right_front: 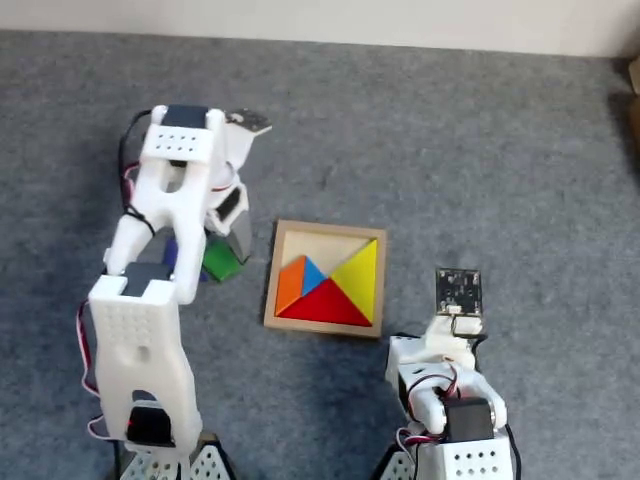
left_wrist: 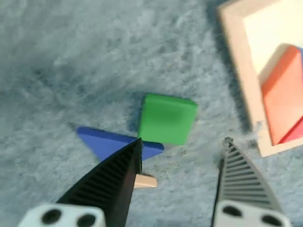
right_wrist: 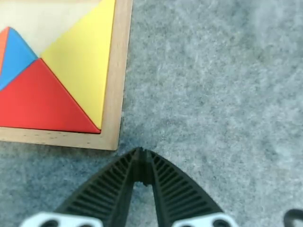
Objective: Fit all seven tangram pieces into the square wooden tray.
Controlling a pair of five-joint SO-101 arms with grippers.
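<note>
- My left tool (left_wrist: pixel 183 141) hangs released, fingers spread, over the grey-carpeted bench (right_front: pixel 480 130) beside the square wooden tray (right_front: pixel 271 285)
- The left wrist view gives the green square (left_wrist: pixel 166 118) flat on the carpet, near the tray's rim but apart from it
- The blue triangle (left_wrist: pixel 102 139) lies against the green square's corner, its long axis roughly along the line between my two fingertips
- From above, my left arm covers most of that blue triangle
- The high view opens the tray's inside: the red triangle (right_front: pixel 325 303) has its long edge on the rim nearest the arm bases and its apex toward the centre, and the yellow triangle (right_front: pixel 358 272) has its long edge on the rim at my right arm's side
- The orange piece (right_front: pixel 290 283) and small blue piece (right_front: pixel 312 272) sit opposite the yellow triangle
- My right tool (right_wrist: pixel 142 153) is clenched on nothing, over carpet just off the tray's corner
</note>
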